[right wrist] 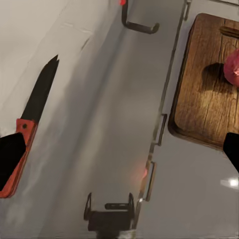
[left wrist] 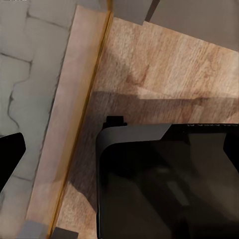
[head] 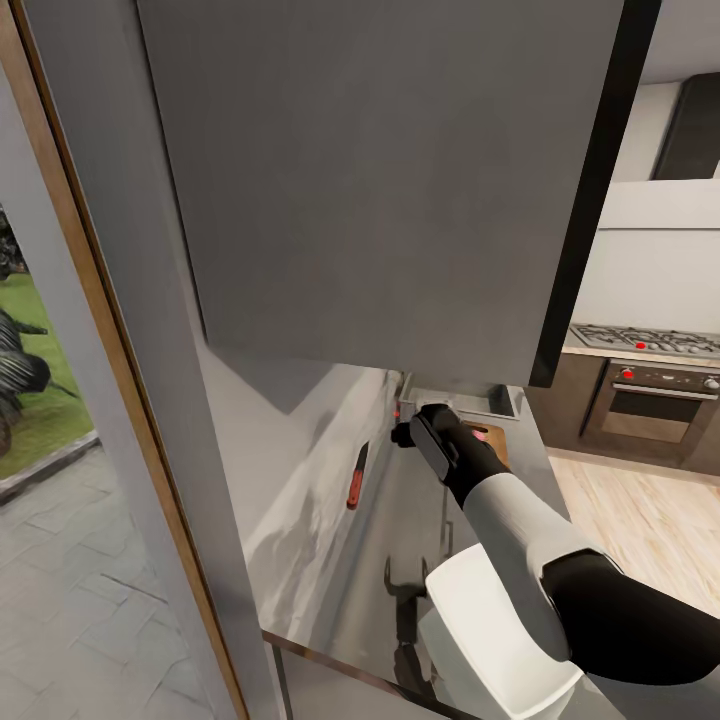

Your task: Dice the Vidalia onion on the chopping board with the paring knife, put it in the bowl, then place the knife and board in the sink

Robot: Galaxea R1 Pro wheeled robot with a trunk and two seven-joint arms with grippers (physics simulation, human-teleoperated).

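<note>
Your Vidalia onion (right wrist: 233, 69) already sits whole on the chopping board (right wrist: 204, 94); the paring knife (right wrist: 30, 124) hangs apart on the wall. Your right fingers (right wrist: 10, 159) spread empty. Dicing, bowl and sink remain.

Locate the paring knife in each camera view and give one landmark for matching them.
Head view: the paring knife hangs on the wall, centre-left, left of the right tool.
Right wrist view: at the left edge, red handle beside a dark fingertip.
Left wrist view: not in it.
Shared landmark: the chopping board.
</note>
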